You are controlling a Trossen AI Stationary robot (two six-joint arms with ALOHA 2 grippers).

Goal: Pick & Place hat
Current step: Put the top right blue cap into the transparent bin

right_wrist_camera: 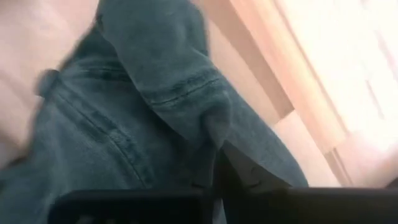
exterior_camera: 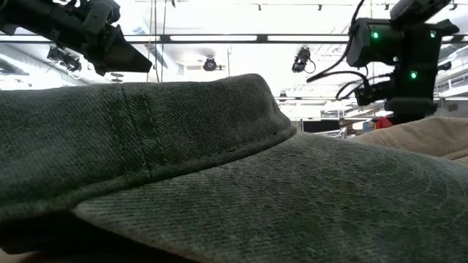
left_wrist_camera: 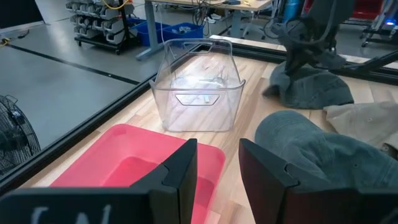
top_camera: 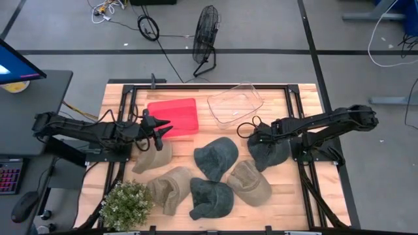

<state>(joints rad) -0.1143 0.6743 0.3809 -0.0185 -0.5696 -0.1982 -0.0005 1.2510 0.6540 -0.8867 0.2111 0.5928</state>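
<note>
Several denim hats lie on the wooden table, some dark grey-green, some tan. My right gripper [top_camera: 258, 138] is shut on the dark hat [top_camera: 270, 152] nearest the table's right side, also seen in the left wrist view as the dark hat [left_wrist_camera: 311, 90] under the right arm. My left gripper [top_camera: 159, 132] [left_wrist_camera: 217, 165] hangs open over the near left corner of the red bin [top_camera: 174, 116], just beyond a tan hat [top_camera: 153, 158], touching nothing. A clear plastic bin [top_camera: 236, 103] [left_wrist_camera: 199, 87] stands right of the red one. My right gripper pinches a raised fold of the dark hat's cloth [right_wrist_camera: 208, 127] between its two fingers, coming from above and slanting in from the table's right. The fold stands up into the fingers. The rest of the hat [left_wrist_camera: 323, 93] lies on the table.
Other hats lie in the table's middle and near part: a dark one [top_camera: 217, 156], a tan one [top_camera: 250, 183], another dark one [top_camera: 210, 199] and a tan one [top_camera: 171, 188]. A potted plant [top_camera: 127, 203] stands at the near left corner. A dark hat's brim [exterior_camera: 219, 168] blocks most of the low view.
</note>
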